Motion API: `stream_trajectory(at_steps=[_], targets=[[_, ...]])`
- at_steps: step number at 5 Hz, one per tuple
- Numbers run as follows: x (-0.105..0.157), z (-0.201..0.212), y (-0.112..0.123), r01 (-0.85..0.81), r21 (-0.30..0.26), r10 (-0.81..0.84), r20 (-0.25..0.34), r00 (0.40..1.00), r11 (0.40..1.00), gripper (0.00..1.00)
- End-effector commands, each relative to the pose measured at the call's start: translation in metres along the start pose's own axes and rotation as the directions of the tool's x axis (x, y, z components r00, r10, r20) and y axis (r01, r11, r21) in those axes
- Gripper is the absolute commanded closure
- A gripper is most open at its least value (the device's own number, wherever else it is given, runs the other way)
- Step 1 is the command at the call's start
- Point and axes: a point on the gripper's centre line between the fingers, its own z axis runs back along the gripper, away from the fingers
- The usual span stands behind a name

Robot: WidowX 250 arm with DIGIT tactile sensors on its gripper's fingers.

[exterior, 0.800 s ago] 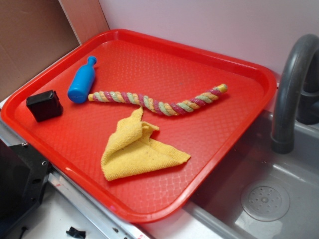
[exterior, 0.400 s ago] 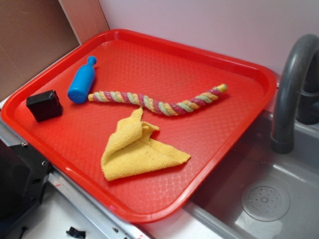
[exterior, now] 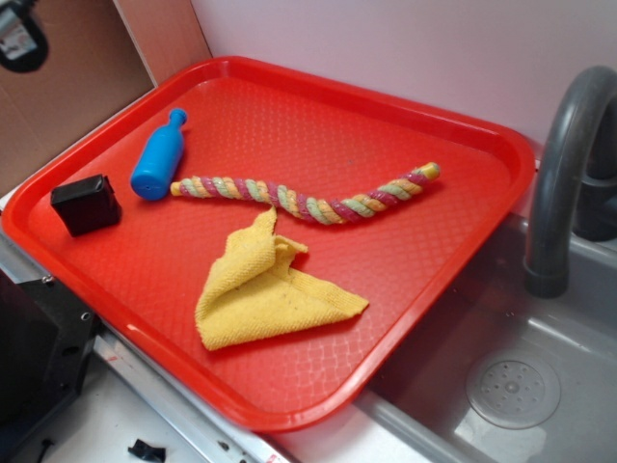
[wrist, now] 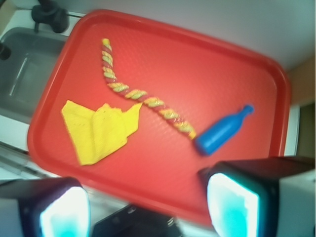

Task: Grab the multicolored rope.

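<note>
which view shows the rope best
The exterior view: the rope is sharp and whole, one end touching the blue bottle, twisted strands clear. The wrist view also shows the whole rope, but smaller and blurred, with the gripper fingers filling the bottom edge.

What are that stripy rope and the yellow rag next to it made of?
The multicolored rope looks like soft twisted fibre, perhaps cotton: pink, yellow and pale green strands wound together, matte. The yellow cloth seems to be terry towelling, with a nubbly looped surface and limp folds. Both lie on a glossy, textured red tray, likely plastic.
</note>
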Motion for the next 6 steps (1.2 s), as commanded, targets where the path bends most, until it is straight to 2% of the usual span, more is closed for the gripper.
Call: stream_trajectory(at_steps=[1, 2, 3, 4, 5, 6], targets=[[0.038, -0.051, 0.015, 0.411, -0.096, -0.411, 0.02, 0.911, 0.907, 0.0], [0.049, -0.08, 0.012, 0.571, -0.155, -0.568, 0.063, 0.82, 0.807, 0.0], [0.05, -0.102, 0.011, 0.59, -0.118, -0.59, 0.037, 0.806, 0.799, 0.0], [0.046, -0.124, 0.01, 0.61, -0.121, -0.614, 0.011, 0.789, 0.783, 0.0], [0.044, -0.151, 0.014, 0.585, -0.126, -0.594, -0.036, 0.804, 0.801, 0.0], [0.04, -0.177, 0.014, 0.581, -0.143, -0.593, -0.057, 0.803, 0.801, 0.0]])
